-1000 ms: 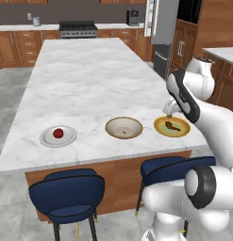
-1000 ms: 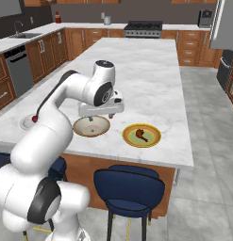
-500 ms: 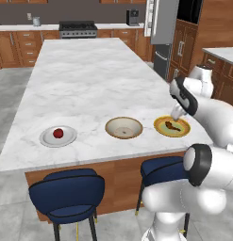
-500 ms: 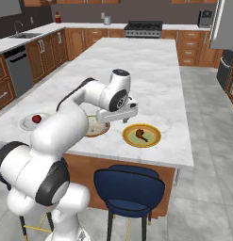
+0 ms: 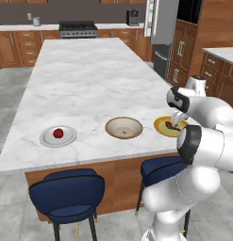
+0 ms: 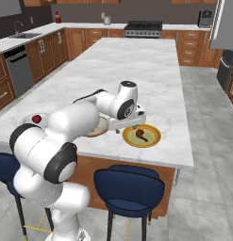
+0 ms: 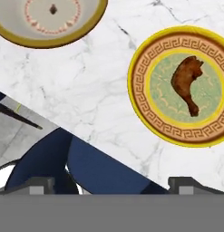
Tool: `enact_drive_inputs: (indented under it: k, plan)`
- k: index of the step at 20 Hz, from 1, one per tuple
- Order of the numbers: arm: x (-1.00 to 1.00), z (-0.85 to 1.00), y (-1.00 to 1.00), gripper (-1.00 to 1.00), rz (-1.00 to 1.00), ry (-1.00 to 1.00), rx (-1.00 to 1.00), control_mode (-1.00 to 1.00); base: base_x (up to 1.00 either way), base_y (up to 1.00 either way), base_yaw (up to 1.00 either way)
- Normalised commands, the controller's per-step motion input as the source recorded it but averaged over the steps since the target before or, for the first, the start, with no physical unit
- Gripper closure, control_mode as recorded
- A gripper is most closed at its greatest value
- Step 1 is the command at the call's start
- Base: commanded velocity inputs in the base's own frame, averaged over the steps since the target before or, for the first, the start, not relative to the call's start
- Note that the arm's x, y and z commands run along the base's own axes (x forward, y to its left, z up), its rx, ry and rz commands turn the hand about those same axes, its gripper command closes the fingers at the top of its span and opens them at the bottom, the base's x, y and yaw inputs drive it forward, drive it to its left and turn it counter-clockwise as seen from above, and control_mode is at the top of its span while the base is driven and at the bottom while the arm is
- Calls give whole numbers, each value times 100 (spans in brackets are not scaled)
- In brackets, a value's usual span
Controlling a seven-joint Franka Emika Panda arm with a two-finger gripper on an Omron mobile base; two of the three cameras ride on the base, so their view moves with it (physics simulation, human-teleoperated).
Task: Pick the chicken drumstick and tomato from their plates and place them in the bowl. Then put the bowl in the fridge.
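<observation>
The first step is in hand: going for the chicken drumstick (image 7: 186,88), which lies on the yellow-rimmed plate (image 7: 145,113) with the greenish centre, near the front edge of the marble desk (image 5: 89,84). The claw (image 6: 128,125) hangs above the desk between that plate and the bowl (image 5: 123,127), its jaws spread wide and holding nothing. In the hand view the two dark tips sit far apart at the bottom, and the drumstick shows up and to the right of them, so the claw is not yet centred over the meat (a blue stool (image 7: 99,170) shows below the desk's edge in the same view).

The tomato (image 5: 58,133) rests on the plain grey plate (image 5: 48,140) at the far left of the row, well apart from the arm. The bowl stands between the two plates, nothing yet in it. The fridge (image 5: 162,23) stands off the right side of the desk, towards its far end.

Next, I judge, the claw must shift sideways until it is over the drumstick, keep about its present turn so that the jaws straddle its narrow width rather than its length, then descend and clamp. The piece lies flat, so the tips will need to come almost to the plate's surface.
</observation>
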Motion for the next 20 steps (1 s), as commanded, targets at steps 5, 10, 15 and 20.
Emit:
enact_drive_inputs:
  k: [5,10,15,20]
  plan:
    - [57,-45,-24,-100,-6,7,0,-100,0,0,0]
    - [48,-35,-14,-100,-9,7,0,-100,0,0,0]
    - [46,-27,-6,-100,-7,8,2,-100,0,0,0]
    - [40,-24,-10,-100,-1,3,2,-100,0,0,0]
